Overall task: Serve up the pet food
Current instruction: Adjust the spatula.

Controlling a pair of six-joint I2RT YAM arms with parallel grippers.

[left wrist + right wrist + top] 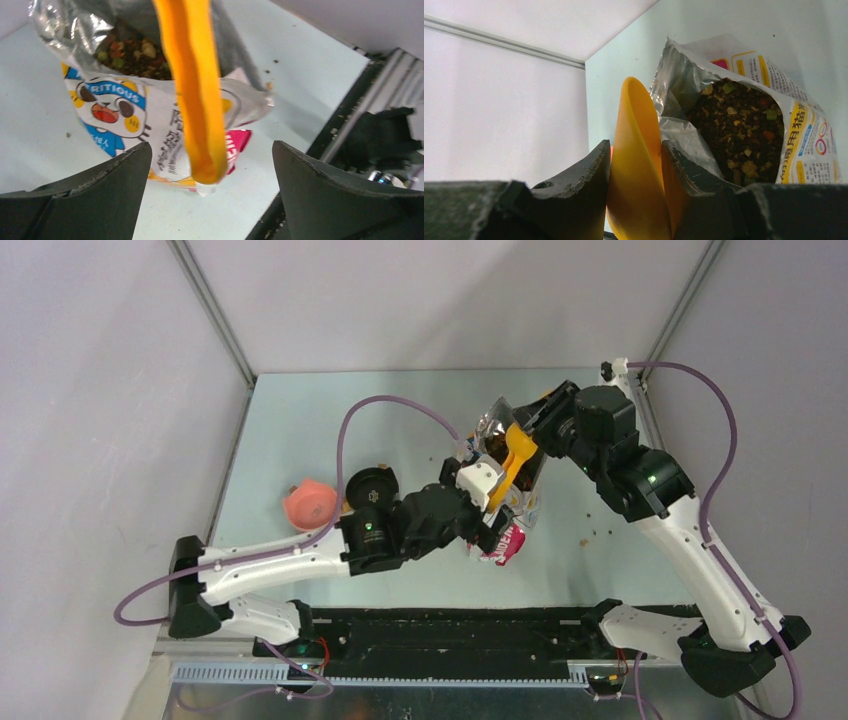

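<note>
Nearest to the arm bases, the left gripper (pixel 487 532) stands just at the near end of the white and yellow foil-lined bag (pixel 508 502), which has a cartoon cat printed on it. Its two black fingers (pixel 100 185) are spread as wide as they go and hold nothing. In the left wrist view, the bag's lower part shows ahead in the gap. We cannot tell if a finger touches it.

The bag sits on the pale green table (pixel 300 420) with its mouth open. The pet food (pixel 739 130), small brown pellets with some green and orange bits, fills the inside of the bag. A few loose pellets (pixel 590 538) lie on the table to the right of the bag. A salmon-pink round bowl (pixel 310 505) is well apart from the bag, to its left.

A yellow-orange plastic scoop (pixel 515 455) runs along the bag, from the mouth down over the printed front. At the far end of the bag, the right gripper (pixel 634 150) is closed on this scoop, with one finger pressed against each side, just beside the foil edge of the mouth.
</note>
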